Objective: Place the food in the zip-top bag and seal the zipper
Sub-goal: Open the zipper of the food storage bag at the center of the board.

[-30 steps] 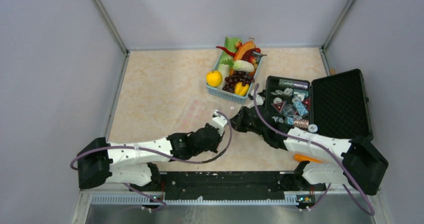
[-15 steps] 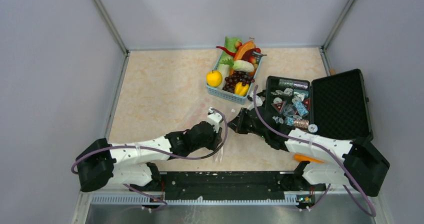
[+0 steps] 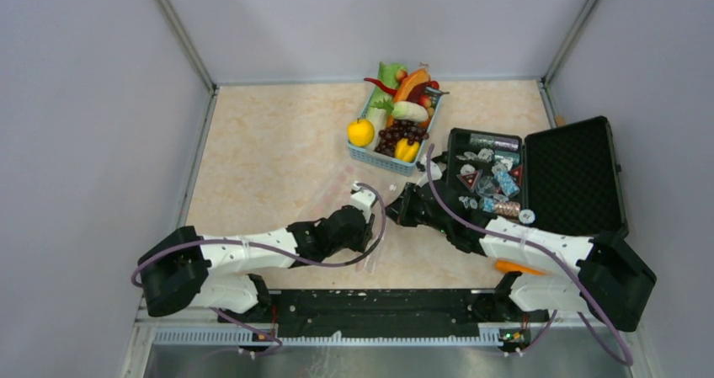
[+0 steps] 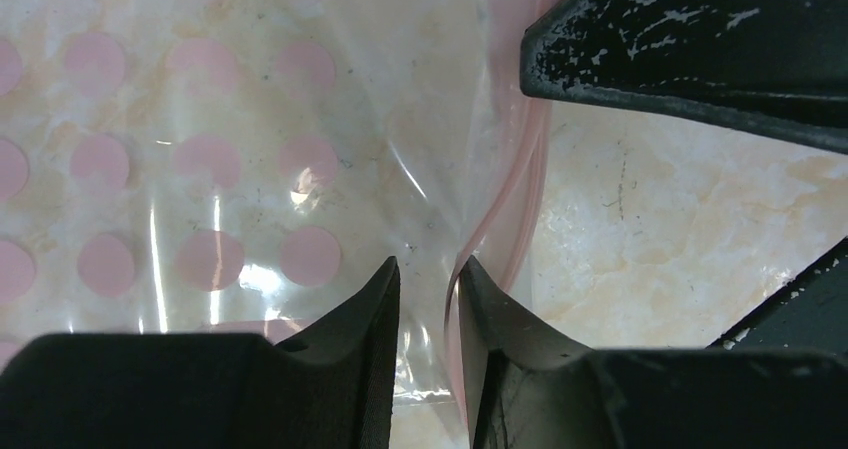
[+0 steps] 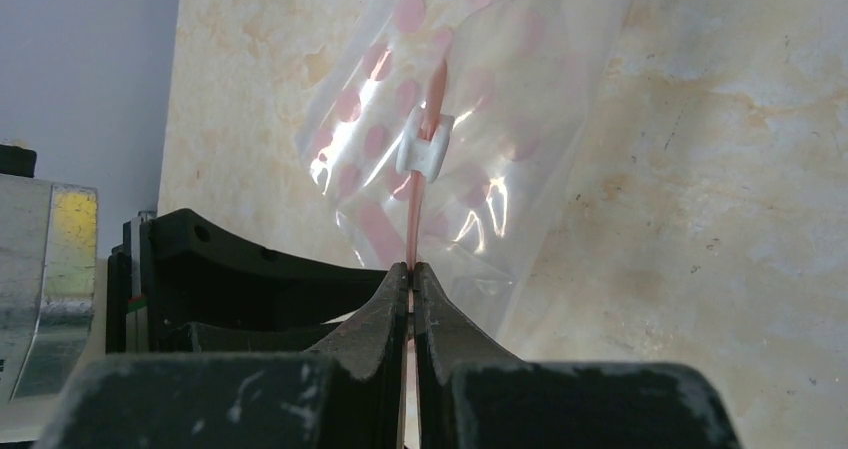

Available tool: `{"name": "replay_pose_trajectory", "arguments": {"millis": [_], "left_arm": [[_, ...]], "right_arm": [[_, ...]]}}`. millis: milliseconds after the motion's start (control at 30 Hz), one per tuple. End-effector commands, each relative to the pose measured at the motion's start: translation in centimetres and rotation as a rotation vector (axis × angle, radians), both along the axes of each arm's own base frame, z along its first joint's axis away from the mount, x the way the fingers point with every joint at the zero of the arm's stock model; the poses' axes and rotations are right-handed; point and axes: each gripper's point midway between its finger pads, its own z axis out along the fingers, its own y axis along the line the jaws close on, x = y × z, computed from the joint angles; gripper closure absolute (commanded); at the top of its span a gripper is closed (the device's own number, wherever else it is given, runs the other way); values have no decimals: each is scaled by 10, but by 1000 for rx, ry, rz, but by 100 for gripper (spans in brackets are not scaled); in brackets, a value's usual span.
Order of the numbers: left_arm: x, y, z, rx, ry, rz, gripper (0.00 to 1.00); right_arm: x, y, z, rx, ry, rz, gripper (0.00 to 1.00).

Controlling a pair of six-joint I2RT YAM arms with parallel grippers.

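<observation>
The clear zip-top bag [image 4: 200, 169] with pink dots lies on the table between my two grippers; it is faint in the top view [image 3: 333, 197]. My left gripper [image 4: 425, 269] stands slightly open, with the bag's film in the gap and the pink zipper [image 4: 520, 199] against its right finger. My right gripper [image 5: 411, 267] is shut on the zipper strip [image 5: 418, 219], just below the white slider [image 5: 424, 154]. In the top view the left gripper [image 3: 372, 226] and right gripper [image 3: 394, 212] sit close together. The food, such as a yellow fruit [image 3: 360, 131] and grapes [image 3: 400, 131], is in the basket.
The blue basket [image 3: 362, 152] stands at the back centre. An open black case [image 3: 572, 176] with shiny packets lies at the right. The right gripper's black body [image 4: 700, 39] fills the left wrist view's upper right. Grey walls enclose the table.
My left arm has shifted a little forward and left, and a corner of the bag now shows below its gripper. The right arm has hardly moved and keeps its hold.
</observation>
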Motion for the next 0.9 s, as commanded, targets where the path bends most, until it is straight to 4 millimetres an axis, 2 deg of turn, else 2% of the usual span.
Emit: {"name": "replay_pose_trajectory", "arguments": {"millis": [0,100,167,300,433,533,633,667,700,800,867], "left_arm": [[9,-18,24,-89,-36,3,72],[3,-30,28,-130,-26,-59,72],[-2,-37,31,-157,-14,-102,69],[-1,-35,27,-168,-8,-71,68],[9,-27,20,-108,-30,-18,76],[12,-25,17,-73,-33,-12,89],[14,-24,15,-46,-41,-15,100],[14,-24,15,-39,-43,-21,100],[14,-25,16,-40,-46,-30,100],[14,-27,25,-63,-53,-35,100],[14,-28,34,-98,-64,-22,100]], "right_arm": [[0,9,11,41,-20,12,100],[0,8,10,41,-17,4,100],[0,8,10,41,-16,3,100],[0,6,13,45,-21,-3,100],[-1,5,15,55,-23,-8,100],[-1,4,18,63,-27,-10,100],[-1,4,18,60,-25,-11,100],[-1,4,17,60,-23,-9,100],[-3,4,15,56,-19,-4,98],[-5,2,12,39,-22,9,64],[-5,-3,9,26,-21,-9,49]]}}
